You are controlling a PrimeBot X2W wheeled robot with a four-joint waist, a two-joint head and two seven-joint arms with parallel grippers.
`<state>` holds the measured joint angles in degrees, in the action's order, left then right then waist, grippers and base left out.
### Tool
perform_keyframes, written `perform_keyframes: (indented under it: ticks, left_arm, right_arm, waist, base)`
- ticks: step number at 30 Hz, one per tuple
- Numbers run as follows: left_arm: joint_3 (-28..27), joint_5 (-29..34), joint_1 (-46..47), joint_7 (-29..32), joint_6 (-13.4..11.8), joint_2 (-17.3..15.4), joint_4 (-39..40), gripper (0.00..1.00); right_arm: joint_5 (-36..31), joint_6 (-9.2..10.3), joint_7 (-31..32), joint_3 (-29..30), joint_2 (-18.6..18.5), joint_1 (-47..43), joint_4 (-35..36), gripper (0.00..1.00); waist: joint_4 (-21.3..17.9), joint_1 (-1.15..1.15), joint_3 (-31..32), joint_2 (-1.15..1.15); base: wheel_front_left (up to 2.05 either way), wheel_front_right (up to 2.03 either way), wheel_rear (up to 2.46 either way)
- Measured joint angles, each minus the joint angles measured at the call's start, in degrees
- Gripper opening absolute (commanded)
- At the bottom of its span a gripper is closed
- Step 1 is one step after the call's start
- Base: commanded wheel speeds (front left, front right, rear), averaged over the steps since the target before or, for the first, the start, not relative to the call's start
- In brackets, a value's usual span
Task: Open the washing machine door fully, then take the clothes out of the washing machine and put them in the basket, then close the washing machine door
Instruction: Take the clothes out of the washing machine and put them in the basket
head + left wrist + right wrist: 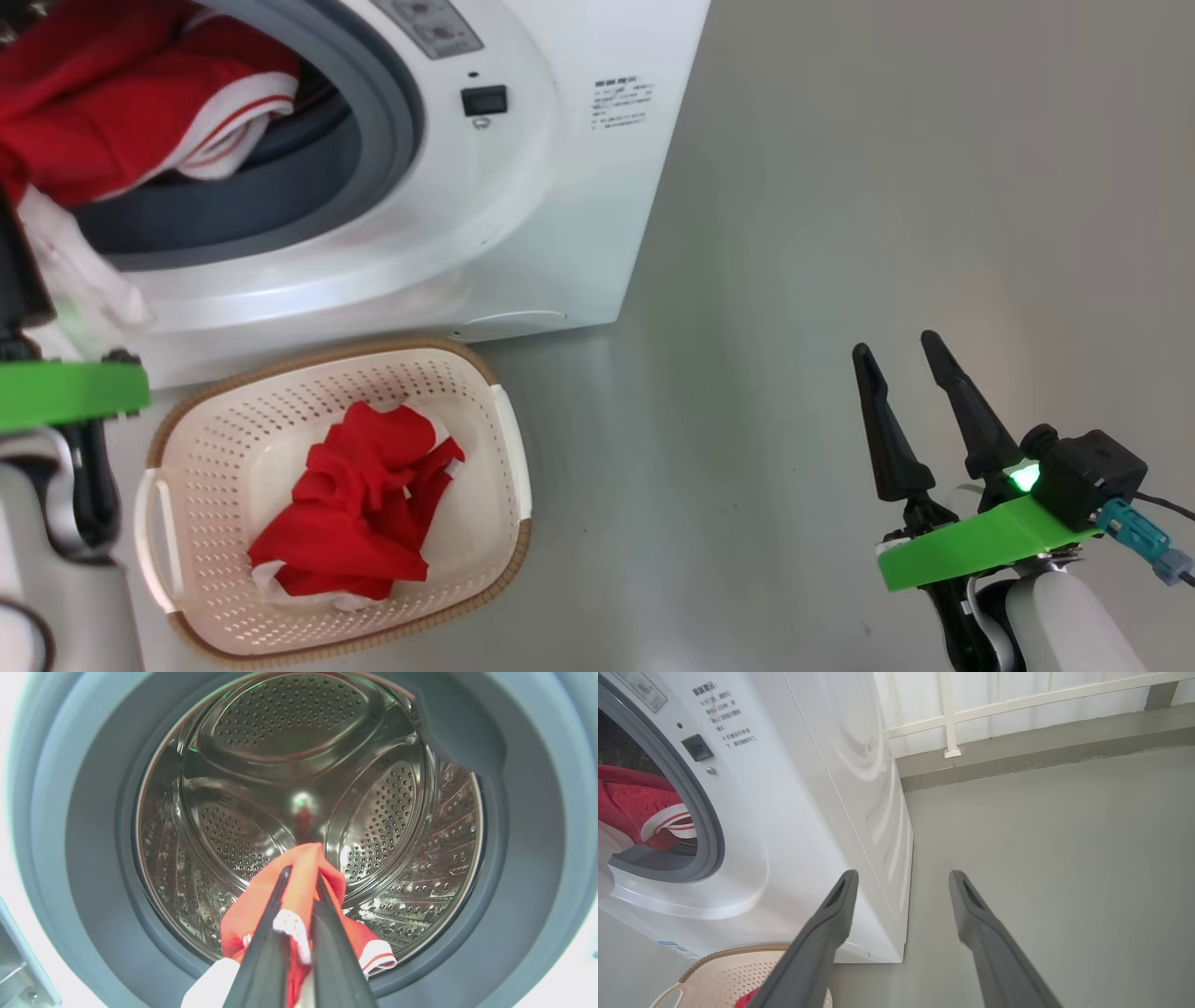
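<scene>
While the left tool (pixel 302 873) pinched a red garment (pixel 243 921) at the washing machine (pixel 560 233), the right tool (pixel 894 343) gaped wide.

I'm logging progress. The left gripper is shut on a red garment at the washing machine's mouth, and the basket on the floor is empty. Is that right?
Not quite: the basket is not empty. The head view shows crumpled red clothing lying in it. The rest holds: the left gripper is shut on a red garment at the washing machine's mouth.

Red white-trimmed clothes (pixel 121 121), cream perforated basket (pixel 233 420), white washing machine (pixel 579 187)
</scene>
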<state>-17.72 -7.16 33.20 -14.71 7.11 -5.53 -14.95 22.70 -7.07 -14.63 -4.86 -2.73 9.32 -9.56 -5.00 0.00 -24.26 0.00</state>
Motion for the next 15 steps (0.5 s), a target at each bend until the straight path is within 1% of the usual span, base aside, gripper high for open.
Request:
perform_keyframes:
  ticks: [5, 12, 15]
  left_arm:
    - [-0.97, -0.43, -4.7, -0.01, 0.05, 1.83, 8.53, 0.0]
    - [-0.99, -1.44, -9.48, -0.01, 0.05, 2.78, 19.94, 0.0]
    - [-0.87, -1.45, -10.22, -0.02, 0.05, 2.98, 21.53, 0.0]
  right_arm:
    - [0.0, 0.0, 0.0, 0.29, 0.0, -0.02, -0.03, 1.0]
    - [0.0, 0.0, 0.0, 0.48, 0.0, -0.85, 0.09, 1.0]
    - [0.0, 0.0, 0.0, 0.67, 0.0, -0.87, 0.09, 1.0]
  waist:
    - [0.67, 0.0, 1.05, 0.0]
    - [1.03, 0.0, 0.79, 0.0]
    - [1.33, 0.0, 0.43, 0.0]
  base:
    - [0.0, 0.0, 0.0]
    - [0.0, 0.0, 0.0]
    - [0.0, 0.0, 0.0]
